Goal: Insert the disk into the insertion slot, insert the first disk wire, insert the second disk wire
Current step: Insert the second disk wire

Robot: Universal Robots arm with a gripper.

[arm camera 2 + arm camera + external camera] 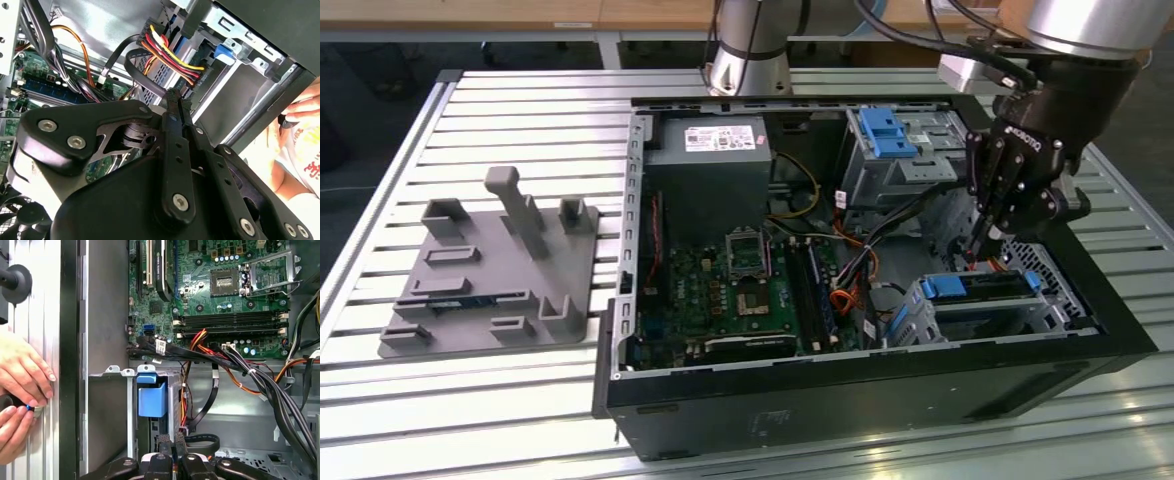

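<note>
Closest to your second wrist camera sits the tool (172, 100), its black fingers (176, 145) nearly closed (stopped, most likely with something thin pinched between them). Just past the tips runs a bundle of red, yellow and black power wires (170, 52) ending in a black connector (148, 31). In the exterior view the tool (983, 252) hangs inside the open computer case (854, 375), right above the disk (977, 288), whose blue frame already sits in the insertion slot (1047, 305) at the case's corner. The first wrist view shows the blue frame end (151, 397), the green motherboard (210, 295), and a person's hands (22, 372) outside the case wall. A grey fixture plate (494, 275) lies on the slatted tabletop (494, 110).
</note>
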